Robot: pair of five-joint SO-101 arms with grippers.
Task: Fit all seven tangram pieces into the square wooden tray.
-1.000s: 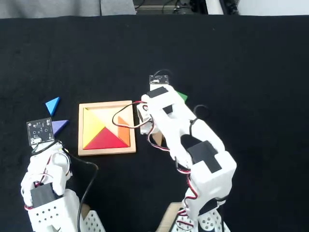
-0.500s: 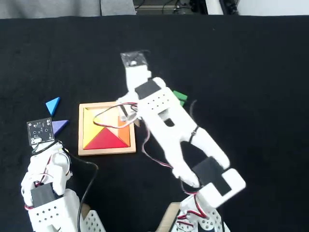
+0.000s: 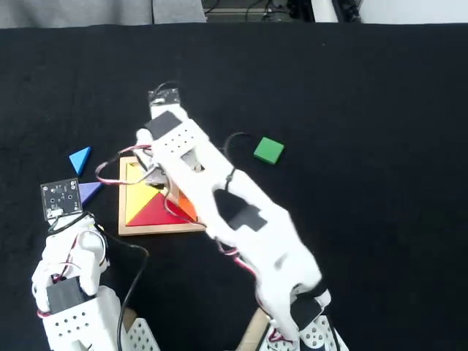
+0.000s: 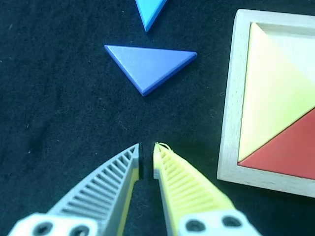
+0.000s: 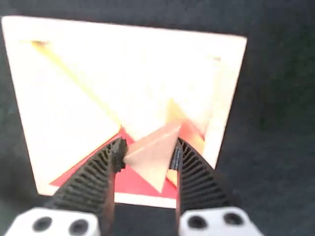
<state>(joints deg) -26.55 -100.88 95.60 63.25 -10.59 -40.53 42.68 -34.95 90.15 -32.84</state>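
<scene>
Nearest, the left gripper (image 4: 146, 147) is hanging over the black table (image 3: 365, 110), its fingers drawn almost together and gripping nothing. It is pointing at a dark blue triangle (image 4: 150, 66), with a light blue triangle (image 4: 149, 10) lying beyond. Beside them, the square wooden tray (image 4: 229, 123) is holding a yellow triangle (image 4: 275, 93) and a red triangle (image 4: 290, 147). The right gripper (image 5: 146, 150) is hovering over the tray, pinching a pale orange triangle (image 5: 152, 155). Farther off, a green square (image 3: 268, 151) is lying apart.

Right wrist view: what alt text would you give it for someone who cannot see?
Two black fingers pinch a pale triangular piece over the square wooden tray, where a red piece already lies. Black tabletop surrounds the tray.
</scene>
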